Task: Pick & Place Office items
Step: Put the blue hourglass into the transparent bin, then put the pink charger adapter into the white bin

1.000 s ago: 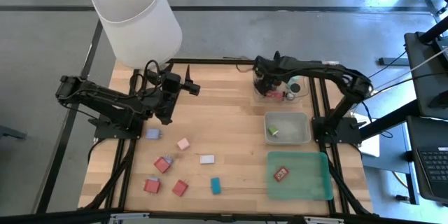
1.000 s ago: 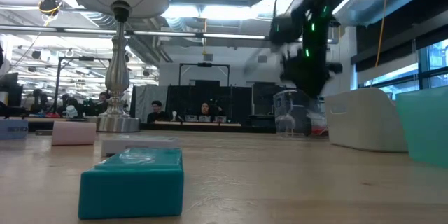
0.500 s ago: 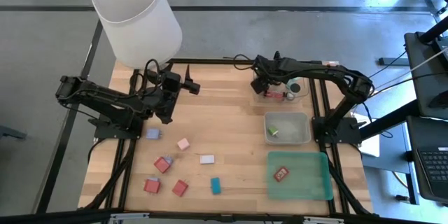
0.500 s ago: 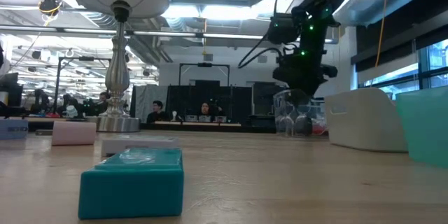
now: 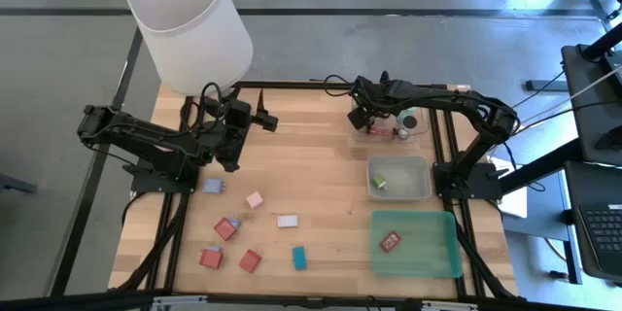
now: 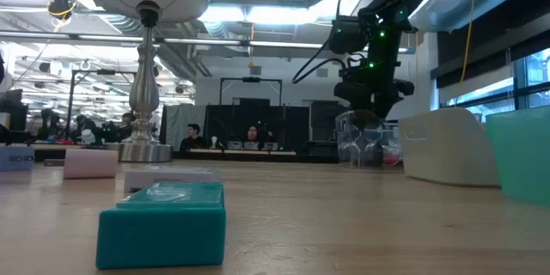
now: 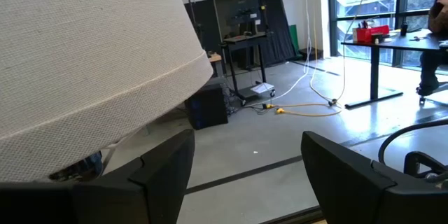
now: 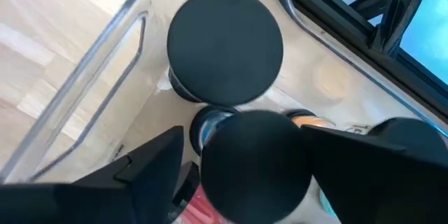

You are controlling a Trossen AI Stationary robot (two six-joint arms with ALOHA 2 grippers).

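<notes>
My right gripper [image 5: 375,115] hangs over the clear tray [image 5: 362,134] at the table's far right, its fingers on either side of a short black cylinder [image 8: 255,155]. A second black cylinder [image 8: 225,45] stands in the tray beside it. My left gripper [image 5: 264,120] is open and empty at the far left, beside the lamp shade [image 5: 190,24]. Small blocks lie flat on the table: lavender [image 5: 212,186], pink [image 5: 255,199], white [image 5: 287,221], teal [image 5: 299,258] and three red ones [image 5: 226,227]. My right gripper has the black cylinder between its two fingers [image 8: 150,168], coming from above and pointing down into the clear tray. The cylinder's round top [image 8: 255,147] hides the places of contact. The cylinder stands upright; whether its base rests on the tray floor does not show.
A grey tray [image 5: 420,192] holds a small green piece [image 5: 379,182]. A green tray [image 5: 432,253] holds a red block [image 5: 391,242]. The lamp's base [image 6: 144,148] stands at the far left. Bare wood lies in the table's middle. People sit in the room behind.
A second ago my right gripper was moving over the clear tray and shows blurred in the low view. It has since come to rest there and keeps still. Nothing else on the table has moved.
</notes>
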